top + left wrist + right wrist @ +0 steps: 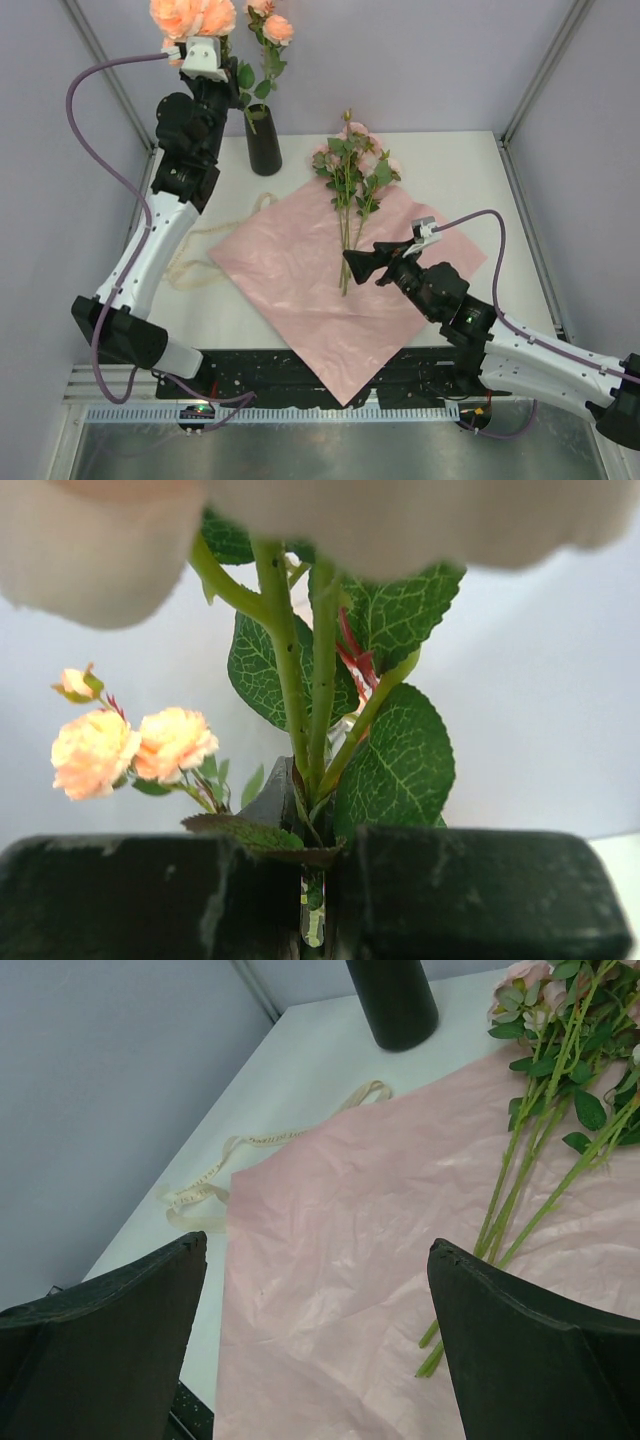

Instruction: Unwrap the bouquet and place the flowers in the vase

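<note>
Gaping wide, right gripper jaws sit beside the flowers; left gripper clamps roses.

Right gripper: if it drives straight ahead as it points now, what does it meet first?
Probably the far side wall, beyond the pink paper sheet, framed by the open right gripper; the flowers lie slightly aside. Depth is unclear.

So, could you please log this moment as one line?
left gripper: shut on rose stems | vase: roses in | right gripper: open over paper by loose flowers
</note>
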Available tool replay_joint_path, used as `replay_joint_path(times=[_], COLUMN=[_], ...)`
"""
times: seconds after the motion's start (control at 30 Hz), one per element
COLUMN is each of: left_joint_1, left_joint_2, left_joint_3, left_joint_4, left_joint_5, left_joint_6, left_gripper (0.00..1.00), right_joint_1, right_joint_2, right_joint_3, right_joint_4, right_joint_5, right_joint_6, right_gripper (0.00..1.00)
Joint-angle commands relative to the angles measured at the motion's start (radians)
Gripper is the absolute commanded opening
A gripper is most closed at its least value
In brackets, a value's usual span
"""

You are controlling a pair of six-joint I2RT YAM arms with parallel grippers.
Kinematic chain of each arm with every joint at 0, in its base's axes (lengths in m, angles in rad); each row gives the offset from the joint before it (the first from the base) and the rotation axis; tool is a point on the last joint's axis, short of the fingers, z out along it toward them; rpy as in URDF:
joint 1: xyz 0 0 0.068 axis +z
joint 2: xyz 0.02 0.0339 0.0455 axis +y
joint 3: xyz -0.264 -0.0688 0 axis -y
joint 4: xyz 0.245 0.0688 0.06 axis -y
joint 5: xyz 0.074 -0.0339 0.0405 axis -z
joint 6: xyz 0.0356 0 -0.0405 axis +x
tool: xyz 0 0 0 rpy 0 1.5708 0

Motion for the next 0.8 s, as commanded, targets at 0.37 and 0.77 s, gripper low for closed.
replay_joint_path(times=[0.37,0.77], left_joint_1=[0.121,0.153], left_joint_2=[0.309,0.569], left_joint_3=[0.233,0.326], left_joint_4=[0.289,0.247], left_joint_5=[0.113,0.166], left_joint_6=[-0.020,-0.109], left_gripper=[0.00,0.32], right_joint_1=[0.002,0.002], right_joint_2=[0.079,0.122], right_joint_3=[0.020,0.054], right_joint_4=[0.062,0.027], right_joint_5=[0.026,0.041], right_joint_6=[0.011,0.005], right_gripper=[0.95,0.96])
